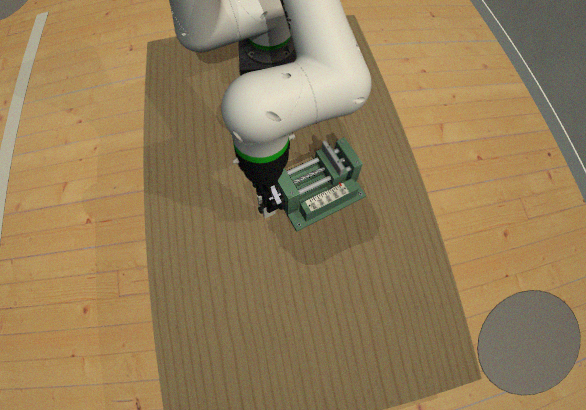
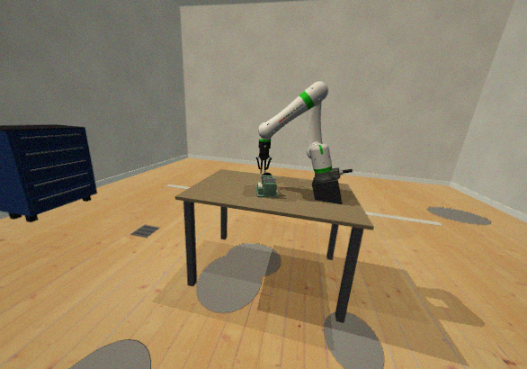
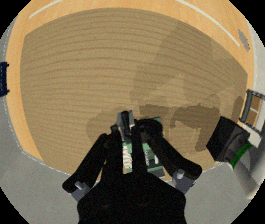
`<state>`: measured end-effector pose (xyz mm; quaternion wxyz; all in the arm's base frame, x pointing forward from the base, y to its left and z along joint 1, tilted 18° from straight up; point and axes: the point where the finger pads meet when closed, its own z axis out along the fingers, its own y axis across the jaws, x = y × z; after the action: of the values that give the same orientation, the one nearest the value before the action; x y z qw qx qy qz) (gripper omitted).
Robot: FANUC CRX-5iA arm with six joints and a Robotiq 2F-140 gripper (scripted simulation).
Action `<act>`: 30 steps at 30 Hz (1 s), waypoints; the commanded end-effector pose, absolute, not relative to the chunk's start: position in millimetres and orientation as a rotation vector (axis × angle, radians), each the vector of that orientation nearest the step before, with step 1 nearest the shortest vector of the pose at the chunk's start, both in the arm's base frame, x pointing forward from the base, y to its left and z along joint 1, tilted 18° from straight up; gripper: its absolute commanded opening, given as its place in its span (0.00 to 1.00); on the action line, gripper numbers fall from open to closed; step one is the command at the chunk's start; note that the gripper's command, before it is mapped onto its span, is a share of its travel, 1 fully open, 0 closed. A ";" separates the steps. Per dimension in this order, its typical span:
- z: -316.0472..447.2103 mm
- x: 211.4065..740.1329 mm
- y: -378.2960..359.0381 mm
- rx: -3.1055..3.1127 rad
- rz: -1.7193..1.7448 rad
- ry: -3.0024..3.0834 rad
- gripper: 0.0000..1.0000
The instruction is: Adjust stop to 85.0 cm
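Observation:
The green screw-driven stop device (image 1: 352, 165) (image 2: 269, 188) stands on the table. Its stop carriage, with a grey plate (image 1: 333, 158), sits near the right end of the rods in the top view. A red pointer (image 1: 341, 185) stands near the right end of the white scale (image 1: 326, 198); the numbers are too blurred to read. The dark handwheel (image 2: 267, 175) (image 3: 153, 125) is at the device's other end, largely hidden by the gripper in the top view. My gripper (image 1: 268, 208) (image 2: 262, 171) (image 3: 126, 116) points down, its fingers shut on what appears to be the handwheel's handle, beside the wheel.
The device rests on the brown table (image 1: 300, 320) (image 2: 211, 188). The arm's dark base (image 1: 267, 60) (image 2: 326, 191) stands at the table's far end in the top view. A blue drawer cabinet (image 2: 54, 166) stands on the floor away from the table.

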<state>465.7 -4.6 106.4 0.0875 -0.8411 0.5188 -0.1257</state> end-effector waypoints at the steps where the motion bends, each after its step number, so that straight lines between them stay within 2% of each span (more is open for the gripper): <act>1: 107.8 464.7 -4.9 -2.505 -0.374 1.545 0.04; 30: 118.1 453.3 -9.0 -2.505 -0.374 1.545 0.04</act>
<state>454.1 -8.6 117.8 0.0875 -0.8411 0.5187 -0.1257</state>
